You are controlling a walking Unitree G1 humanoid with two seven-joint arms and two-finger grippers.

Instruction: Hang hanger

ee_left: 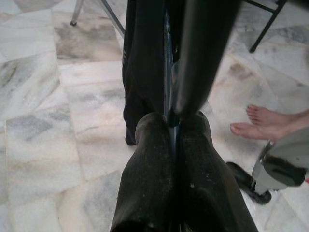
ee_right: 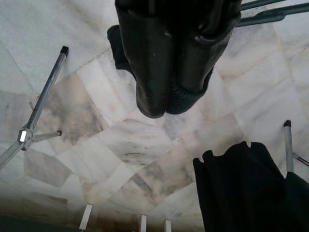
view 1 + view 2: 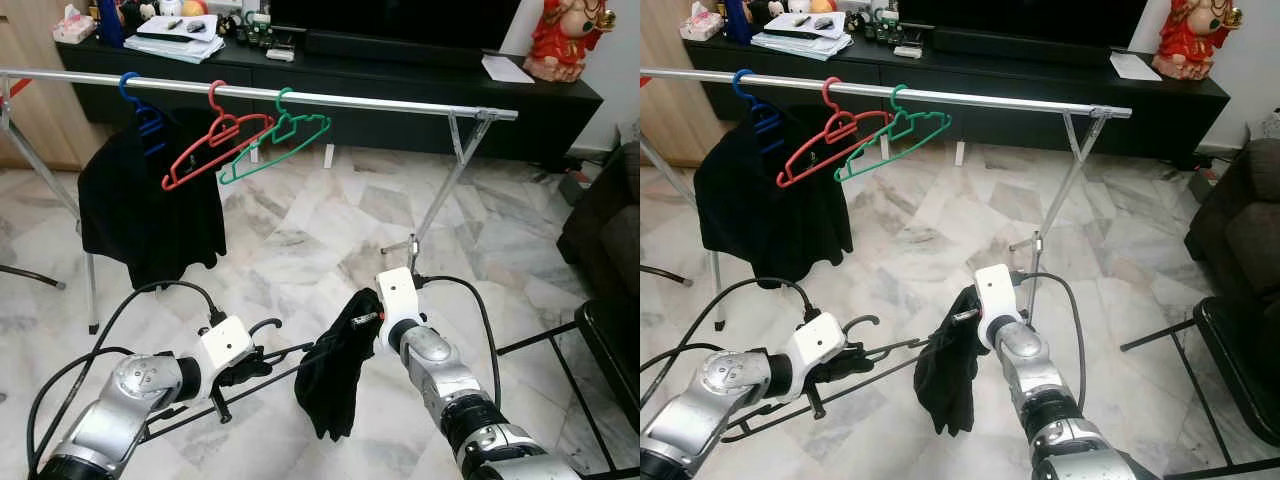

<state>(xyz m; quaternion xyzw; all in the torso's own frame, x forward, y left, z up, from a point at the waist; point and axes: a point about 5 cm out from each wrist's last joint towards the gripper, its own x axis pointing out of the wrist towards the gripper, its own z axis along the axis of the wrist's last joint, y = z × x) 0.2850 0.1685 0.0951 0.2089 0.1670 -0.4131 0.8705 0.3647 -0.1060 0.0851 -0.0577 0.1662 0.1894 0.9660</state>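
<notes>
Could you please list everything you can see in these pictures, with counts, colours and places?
Clothes rail: one, silver, across the room.
Hangers on rail: three, blue, red, green.
Black garment on rail: one, on blue hanger.
Black hanger: one, held low.
Dark cloth: one, draped on black hanger.
TV cabinet: one, black, behind rail.
Red figurine: one, on cabinet.
Person's feet: bare, on marble floor.
Left gripper: shut on black hanger.
Right gripper: shut on cloth.

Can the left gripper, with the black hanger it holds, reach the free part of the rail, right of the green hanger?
Probably yes. The left gripper holds the black hanger low before the rail. Nothing stands between them, and the rail is bare right of the green hanger. The right gripper holds the black cloth.
</notes>
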